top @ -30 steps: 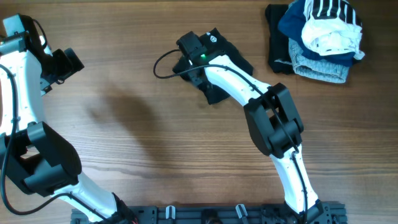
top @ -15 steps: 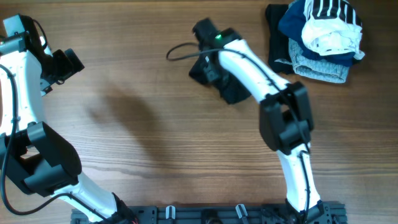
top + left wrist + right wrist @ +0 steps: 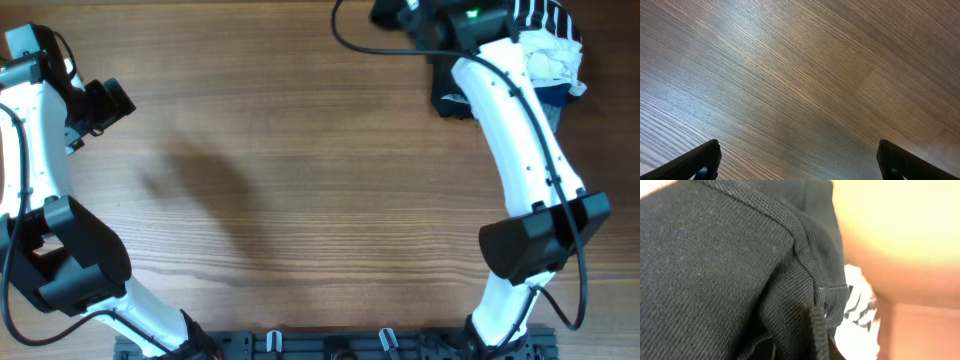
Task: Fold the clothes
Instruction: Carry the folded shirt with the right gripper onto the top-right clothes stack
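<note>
The right hand [image 3: 412, 16] is at the far edge of the table [image 3: 300, 180], raised high and carrying black cloth toward the heap of garments in the far right corner. Its own fingers do not show in the wrist view, but it is closed down narrow. Black knit cloth fills that view right up to the lens, so it appears to be pinched on the clothes [image 3: 715, 270]. A raised seam runs diagonally across the fabric, and a dark cord or hem edge hangs down near the middle.

Just past the black cloth, low on the right of the wrist view, a corner of a striped garment [image 3: 858, 308] peeks out. From overhead the same black-and-white stripes top the heap, with a crumpled white garment [image 3: 552, 62] just beneath them. A strip of dark fabric [image 3: 450, 100] pokes out on the heap's left side from under the right arm [image 3: 520, 130]. How much of the black shirt hangs from the hand cannot be made out, since the arm and hand cover it. A thin black cable [image 3: 345, 35] loops out beside the hand over bare wood.

Well apart, at the left edge of the table, the left hand [image 3: 797, 161] hangs over the wood with its jaws spread wide and nothing between them.
</note>
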Action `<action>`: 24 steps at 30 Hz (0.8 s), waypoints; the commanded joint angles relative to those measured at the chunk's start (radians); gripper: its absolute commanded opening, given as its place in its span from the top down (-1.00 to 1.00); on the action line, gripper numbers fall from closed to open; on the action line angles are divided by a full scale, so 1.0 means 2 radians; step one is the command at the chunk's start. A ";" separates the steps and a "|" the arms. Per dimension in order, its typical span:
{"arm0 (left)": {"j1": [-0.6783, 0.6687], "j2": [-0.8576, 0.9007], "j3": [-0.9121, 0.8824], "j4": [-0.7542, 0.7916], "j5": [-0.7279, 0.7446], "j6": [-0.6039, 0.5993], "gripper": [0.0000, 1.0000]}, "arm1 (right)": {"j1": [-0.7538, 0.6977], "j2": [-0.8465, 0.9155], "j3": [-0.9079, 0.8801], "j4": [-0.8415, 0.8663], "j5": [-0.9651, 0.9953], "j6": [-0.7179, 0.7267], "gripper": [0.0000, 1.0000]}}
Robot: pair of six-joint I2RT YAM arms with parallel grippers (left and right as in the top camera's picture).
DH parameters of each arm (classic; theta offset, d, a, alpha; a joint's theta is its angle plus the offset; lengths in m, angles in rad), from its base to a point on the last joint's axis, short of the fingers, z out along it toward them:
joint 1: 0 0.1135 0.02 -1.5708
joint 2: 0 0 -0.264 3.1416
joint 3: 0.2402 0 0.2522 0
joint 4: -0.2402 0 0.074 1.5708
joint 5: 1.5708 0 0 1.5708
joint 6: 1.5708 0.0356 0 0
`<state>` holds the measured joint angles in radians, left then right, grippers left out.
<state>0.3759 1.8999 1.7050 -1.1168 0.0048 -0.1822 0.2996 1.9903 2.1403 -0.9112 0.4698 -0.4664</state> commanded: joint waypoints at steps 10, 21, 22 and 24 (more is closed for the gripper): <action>0.001 0.001 -0.003 0.009 0.027 -0.007 -1.00 | -0.151 -0.025 0.006 0.133 -0.099 -0.262 0.91; 0.001 0.001 -0.003 0.001 0.068 -0.009 -1.00 | -0.243 0.031 0.006 0.213 -0.275 -0.382 0.91; 0.000 0.001 -0.003 0.000 0.069 -0.009 -1.00 | -0.244 0.040 0.006 0.226 -0.274 -0.384 0.91; 0.001 0.001 -0.003 -0.005 0.068 -0.009 -1.00 | -0.245 0.058 0.006 0.238 -0.274 -0.404 0.92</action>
<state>0.3759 1.8999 1.7050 -1.1168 0.1223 -0.1867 -0.1875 2.0407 2.1391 -0.4671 -0.0048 -1.1892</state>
